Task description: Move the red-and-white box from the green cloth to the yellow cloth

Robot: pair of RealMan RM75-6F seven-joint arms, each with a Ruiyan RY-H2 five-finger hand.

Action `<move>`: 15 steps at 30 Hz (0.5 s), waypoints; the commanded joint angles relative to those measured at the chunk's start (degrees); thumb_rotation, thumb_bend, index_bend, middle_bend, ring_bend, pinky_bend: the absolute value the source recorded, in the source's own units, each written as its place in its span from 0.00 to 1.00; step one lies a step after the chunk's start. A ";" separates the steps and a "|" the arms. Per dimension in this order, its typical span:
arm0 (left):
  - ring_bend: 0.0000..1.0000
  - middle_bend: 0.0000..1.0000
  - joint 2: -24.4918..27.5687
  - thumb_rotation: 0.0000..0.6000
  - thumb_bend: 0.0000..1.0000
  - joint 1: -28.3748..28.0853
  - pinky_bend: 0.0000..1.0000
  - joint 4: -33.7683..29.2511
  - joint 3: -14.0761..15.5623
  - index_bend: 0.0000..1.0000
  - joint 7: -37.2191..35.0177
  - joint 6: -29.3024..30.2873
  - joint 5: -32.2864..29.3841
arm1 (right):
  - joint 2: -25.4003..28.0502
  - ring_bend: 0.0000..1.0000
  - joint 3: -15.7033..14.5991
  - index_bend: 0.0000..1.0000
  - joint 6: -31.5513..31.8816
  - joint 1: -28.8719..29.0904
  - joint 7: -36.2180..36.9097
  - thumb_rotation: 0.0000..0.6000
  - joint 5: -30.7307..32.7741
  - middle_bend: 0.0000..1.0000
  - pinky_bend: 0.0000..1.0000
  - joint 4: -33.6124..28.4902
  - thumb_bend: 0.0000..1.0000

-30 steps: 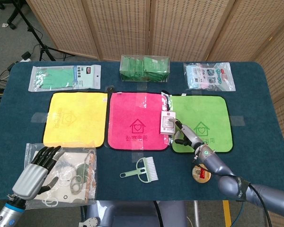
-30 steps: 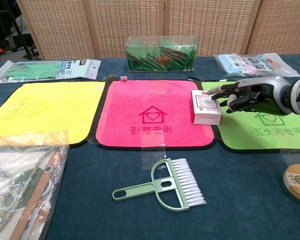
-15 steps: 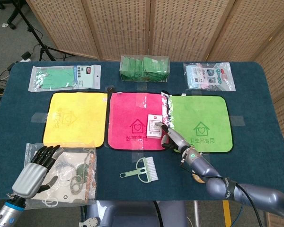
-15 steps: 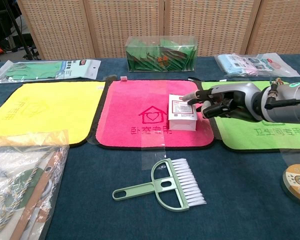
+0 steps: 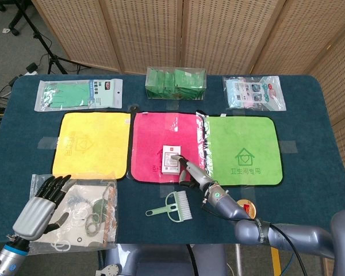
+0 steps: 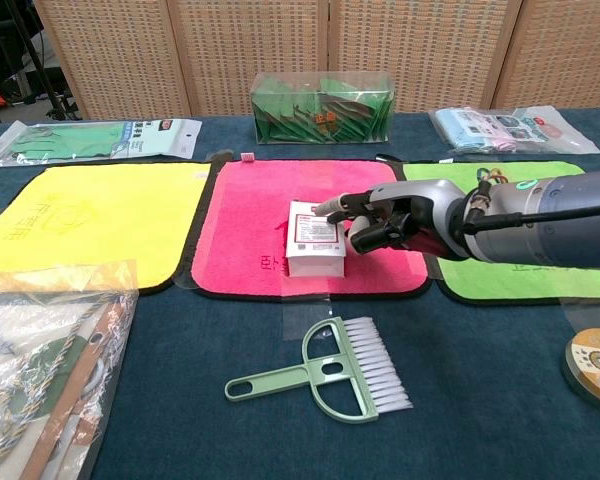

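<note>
Only head view: left robot hand over clear bag.

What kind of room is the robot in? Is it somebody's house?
Probably not a house; more likely a lab or test room. The blue table has cloths taped down, folding wicker screens stand behind it, and a tripod with cables sits on the floor.

Red-and-white box sits flat on the pink cloth; yellow cloth lies at nine o'clock.
</note>
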 commanded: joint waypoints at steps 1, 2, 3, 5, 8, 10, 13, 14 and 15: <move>0.00 0.00 -0.01 1.00 0.35 -0.01 0.00 -0.02 0.01 0.00 0.05 -0.01 0.02 | -0.56 0.00 -0.09 0.06 0.37 0.39 -0.45 1.00 0.42 0.00 0.00 -0.41 1.00; 0.00 0.00 -0.02 1.00 0.35 -0.01 0.00 -0.03 0.03 0.00 0.08 -0.02 0.04 | -0.71 0.00 -0.09 0.06 0.47 0.50 -0.58 1.00 0.54 0.00 0.00 -0.52 1.00; 0.00 0.00 -0.03 1.00 0.35 -0.01 0.00 -0.03 0.04 0.00 0.09 -0.02 0.06 | -0.85 0.00 -0.08 0.06 0.59 0.61 -0.70 1.00 0.67 0.00 0.00 -0.64 1.00; 0.00 0.00 -0.04 1.00 0.35 -0.01 0.00 -0.02 0.07 0.00 0.10 -0.02 0.09 | -1.18 0.00 0.01 0.06 0.87 0.99 -1.10 1.00 0.95 0.00 0.00 -1.06 1.00; 0.00 0.00 -0.04 1.00 0.35 -0.03 0.00 0.03 0.07 0.00 0.05 -0.09 -0.02 | -1.14 0.00 0.11 0.06 1.65 1.81 -2.39 1.00 1.21 0.00 0.00 -2.25 1.00; 0.00 0.00 0.00 1.00 0.35 -0.02 0.00 0.07 0.02 0.00 -0.09 0.02 -0.05 | -0.55 0.00 -0.31 0.06 3.02 2.43 -4.14 1.00 1.70 0.00 0.00 -2.87 1.00; 0.00 0.00 0.03 1.00 0.35 0.02 0.00 0.16 -0.07 0.00 -0.20 0.16 -0.17 | 1.04 0.00 -1.08 0.06 5.44 3.02 -6.93 1.00 2.44 0.00 0.00 -3.99 1.00; 0.00 0.00 0.01 1.00 0.35 0.02 0.00 0.20 -0.08 0.00 -0.17 0.14 -0.21 | 1.62 0.00 -1.18 0.06 6.15 2.98 -7.42 1.00 2.60 0.00 0.00 -4.34 1.00; 0.00 0.00 -0.07 1.00 0.35 -0.02 0.00 0.25 -0.09 0.00 -0.05 0.01 -0.28 | 2.61 0.00 -1.27 0.06 7.16 2.71 -7.92 1.00 2.64 0.00 0.00 -5.02 1.00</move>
